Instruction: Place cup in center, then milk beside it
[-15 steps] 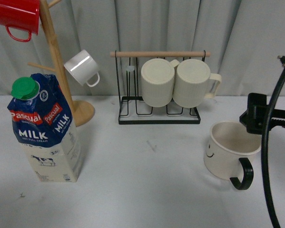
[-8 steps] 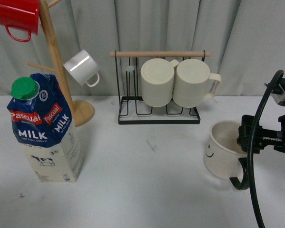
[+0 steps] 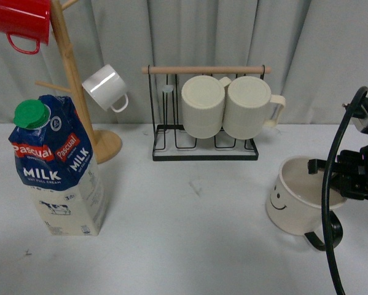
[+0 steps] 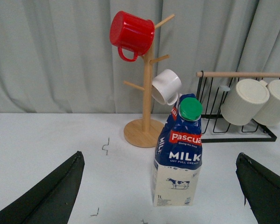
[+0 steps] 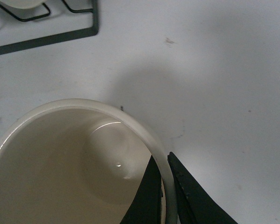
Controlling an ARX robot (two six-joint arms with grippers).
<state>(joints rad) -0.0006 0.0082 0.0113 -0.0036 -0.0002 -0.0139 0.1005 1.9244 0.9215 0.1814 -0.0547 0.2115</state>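
Note:
The cup (image 3: pixel 294 206), cream with a black smiley and a black handle (image 3: pixel 328 237), sits at the right of the white table, tilted toward the camera. My right gripper (image 3: pixel 332 179) is shut on its far right rim. In the right wrist view one finger is inside and one outside the rim of the cup (image 5: pixel 69 158), with the gripper (image 5: pixel 164 161) pinching the wall. The milk (image 3: pixel 58 167) stands upright at the left. In the left wrist view the milk (image 4: pixel 178 161) stands beyond my open, empty left gripper (image 4: pixel 159 156). Small black marks (image 4: pixel 105 147) show on the tabletop; the center's outline is unclear.
A black wire rack (image 3: pixel 205 147) holding two cream mugs (image 3: pixel 227 106) stands at the back middle. A wooden mug tree (image 3: pixel 79 92) with a red mug (image 3: pixel 23 21) and a small white mug (image 3: pixel 105 88) stands behind the milk. Grey curtain behind the table.
My right gripper came down from above the cup's far rim and closed on it. The cup has tipped and shifted slightly right, its smiley now showing more.

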